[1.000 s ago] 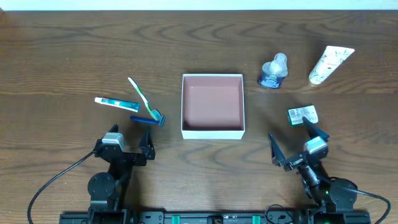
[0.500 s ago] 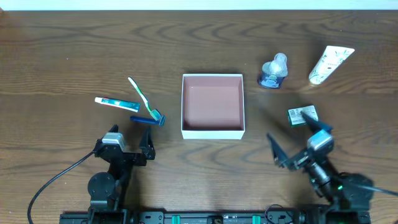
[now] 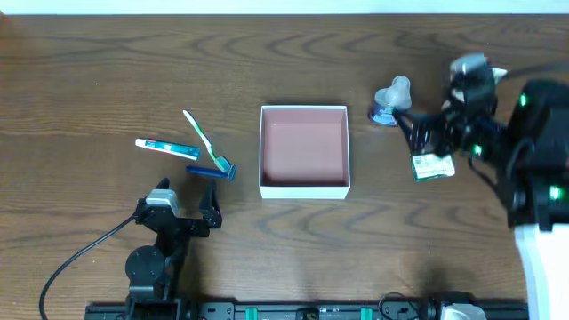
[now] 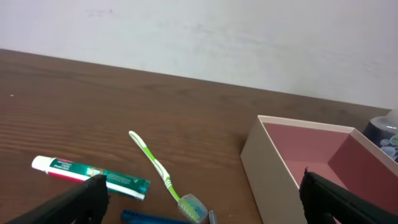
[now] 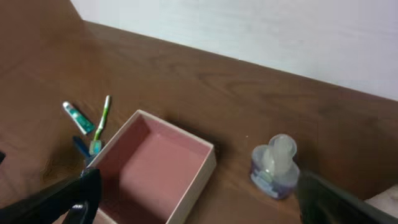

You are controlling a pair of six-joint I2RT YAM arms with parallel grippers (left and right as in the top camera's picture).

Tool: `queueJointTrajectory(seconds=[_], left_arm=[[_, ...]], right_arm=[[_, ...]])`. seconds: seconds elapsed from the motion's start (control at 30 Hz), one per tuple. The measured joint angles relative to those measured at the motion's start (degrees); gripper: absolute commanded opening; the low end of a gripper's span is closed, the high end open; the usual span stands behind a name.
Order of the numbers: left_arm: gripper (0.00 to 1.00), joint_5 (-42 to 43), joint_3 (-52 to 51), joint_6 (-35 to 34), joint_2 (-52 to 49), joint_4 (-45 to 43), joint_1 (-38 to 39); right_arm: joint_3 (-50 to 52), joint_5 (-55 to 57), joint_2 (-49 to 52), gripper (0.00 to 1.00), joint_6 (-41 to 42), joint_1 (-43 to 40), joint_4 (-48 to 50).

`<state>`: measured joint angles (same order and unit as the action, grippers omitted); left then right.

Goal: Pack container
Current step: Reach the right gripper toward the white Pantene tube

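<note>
The container (image 3: pixel 304 188), set in the middle of the table (image 3: pixel 89 62), was judged light, stiff but thin-walled, best pinched gently over one wall, while the left gripper (image 3: pixel 187 190) and right gripper (image 5: pixel 205 198) were held spread wide, empty.

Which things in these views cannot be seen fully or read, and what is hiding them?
- White thing, overhead: the right arm covers nearly all of it, so it cannot be identified.
- Packet, overhead: print too small to read.
- Bottle, left wrist view: cut off by the right edge.
- Blue razor, left wrist view: cut off by the bottom edge.
</note>
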<state>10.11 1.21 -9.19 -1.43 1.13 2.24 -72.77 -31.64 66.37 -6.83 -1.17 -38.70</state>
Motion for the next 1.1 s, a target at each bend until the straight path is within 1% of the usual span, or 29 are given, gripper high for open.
queueJointTrajectory(seconds=[0.1, 0.23, 0.43, 0.53, 0.6, 0.73, 0.87, 1.1], left_arm=[[0.98, 0.0, 0.0, 0.0, 0.0, 0.0, 0.0], [0.98, 0.0, 0.0, 0.0, 0.0, 0.0, 0.0], [0.98, 0.0, 0.0, 0.0, 0.0, 0.0, 0.0], [0.98, 0.0, 0.0, 0.0, 0.0, 0.0, 0.0], [0.98, 0.0, 0.0, 0.0, 0.0, 0.0, 0.0], [0.98, 0.0, 0.0, 0.0, 0.0, 0.0, 0.0], [0.98, 0.0, 0.0, 0.0, 0.0, 0.0, 0.0], [0.98, 0.0, 0.0, 0.0, 0.0, 0.0, 0.0]], right_arm=[[-1.4, 1.3, 2.4, 0.99, -0.3, -0.4, 3.2], [-1.5, 6.1, 3.0, 0.99, 0.4, -3.7, 7.3], [-1.8, 10.6, 4.0, 0.99, 4.6, -14.4, 9.4], [-2.2, 11.1, 6.8, 0.99, 6.8, -19.0, 9.5], [-2.3, 11.3, 9.2, 0.99, 7.7, -20.5, 9.7], [-2.3, 11.5, 15.3, 0.99, 8.7, -21.6, 10.7], [-2.3, 10.5, 20.4, 0.99, 9.2, -21.9, 14.7], [-2.3, 7.9, 22.1, 0.99, 9.2, -21.9, 18.2]])
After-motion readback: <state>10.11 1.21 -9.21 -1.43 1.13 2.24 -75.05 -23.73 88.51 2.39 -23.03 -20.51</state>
